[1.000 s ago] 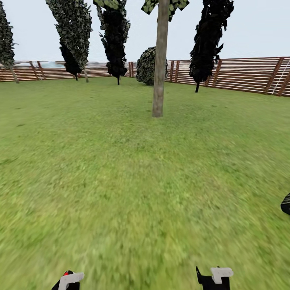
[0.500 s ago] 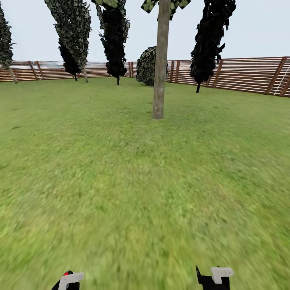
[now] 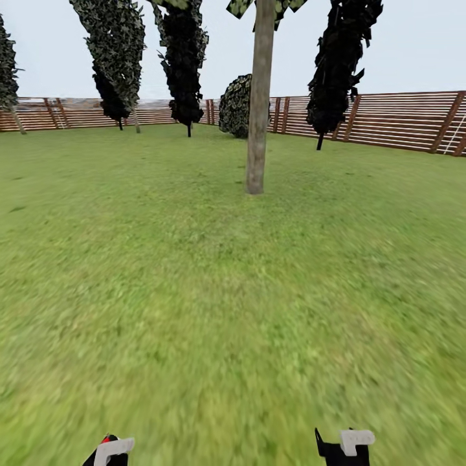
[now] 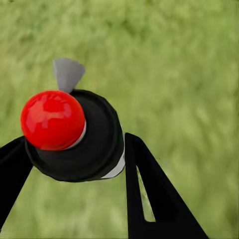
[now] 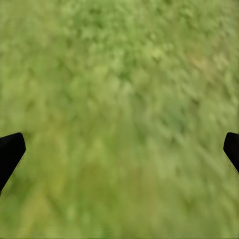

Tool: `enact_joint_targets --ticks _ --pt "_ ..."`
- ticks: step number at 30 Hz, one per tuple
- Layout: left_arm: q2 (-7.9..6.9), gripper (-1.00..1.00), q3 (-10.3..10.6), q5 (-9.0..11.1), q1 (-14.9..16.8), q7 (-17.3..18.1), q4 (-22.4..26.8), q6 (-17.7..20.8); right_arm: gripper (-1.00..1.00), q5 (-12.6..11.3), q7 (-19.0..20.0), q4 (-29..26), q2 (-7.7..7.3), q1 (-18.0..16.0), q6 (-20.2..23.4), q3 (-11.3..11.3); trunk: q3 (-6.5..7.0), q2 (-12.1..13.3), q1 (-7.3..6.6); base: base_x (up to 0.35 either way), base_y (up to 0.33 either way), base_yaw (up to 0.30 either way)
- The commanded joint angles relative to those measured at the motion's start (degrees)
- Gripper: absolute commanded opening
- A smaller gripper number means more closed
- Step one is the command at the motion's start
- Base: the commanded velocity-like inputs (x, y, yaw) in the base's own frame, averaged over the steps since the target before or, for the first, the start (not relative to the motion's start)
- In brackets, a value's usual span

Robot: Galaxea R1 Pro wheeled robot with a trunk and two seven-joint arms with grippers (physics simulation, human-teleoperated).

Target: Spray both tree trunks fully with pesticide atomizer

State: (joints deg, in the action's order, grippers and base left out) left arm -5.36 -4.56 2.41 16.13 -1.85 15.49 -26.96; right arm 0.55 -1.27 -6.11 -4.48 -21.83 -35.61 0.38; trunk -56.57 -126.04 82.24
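Two fingers (image 4: 149, 194) of the left claw (image 4: 74, 164) pinch the pesticide atomizer (image 4: 82, 137).

Bright flat daylight; grass (image 3: 213, 336) smeared, shadowless

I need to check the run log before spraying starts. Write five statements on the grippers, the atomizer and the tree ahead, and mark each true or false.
1. The left gripper is shut on the pesticide atomizer. True.
2. The right gripper holds a second bottle. False: its fingers stand wide apart, with grass between them.
3. A bare tree trunk stands ahead on the lawn. True.
4. The trunk already touches the left gripper. False: a stretch of grass separates them.
5. A wooden fence runs behind the trees. True.
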Motion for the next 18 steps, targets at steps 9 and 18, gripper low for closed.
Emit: enact_joint_targets --ticks 9,18 --pt "-0.01 -1.0 -0.01 0.23 0.01 0.0 -0.03 -0.2 1.0 0.07 -0.13 0.04 0.0 -0.03 -0.16 0.06 -0.05 -0.02 0.03 0.339 0.0 0.0" --pt "0.0 -1.0 -0.01 0.23 0.04 0.0 -0.03 -0.2 1.0 0.07 -0.13 0.04 0.0 -0.05 -0.16 0.06 -0.05 -0.02 0.03 0.339 0.0 0.0"
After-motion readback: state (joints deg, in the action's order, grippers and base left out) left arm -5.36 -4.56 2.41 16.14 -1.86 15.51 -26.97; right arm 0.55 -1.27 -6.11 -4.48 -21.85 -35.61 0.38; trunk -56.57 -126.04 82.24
